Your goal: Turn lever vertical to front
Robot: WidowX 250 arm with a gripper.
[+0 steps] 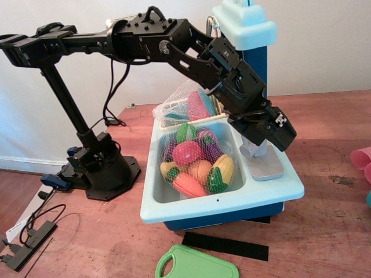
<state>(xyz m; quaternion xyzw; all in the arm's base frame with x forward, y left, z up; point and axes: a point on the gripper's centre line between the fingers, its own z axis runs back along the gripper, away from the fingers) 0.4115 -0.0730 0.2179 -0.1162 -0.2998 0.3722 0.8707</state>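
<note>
The lever is a grey toy tap on the right ledge of the light-blue toy sink (232, 202). I see its flat grey base plate (265, 167) and a short grey part (253, 150) rising from it. Its upper part is hidden behind my black gripper (264, 136). The gripper reaches down from the upper left and sits right on top of the tap. The fingers are hidden by the gripper body, so how the jaws stand does not show.
A net bag of toy fruit and vegetables (194, 162) fills the sink basin. Toy plates (194, 107) stand behind it. A blue tower with a light-blue top (246, 26) rises at the back. A green cutting board (197, 264), a black strip (226, 245) and pink cups (362, 159) lie around.
</note>
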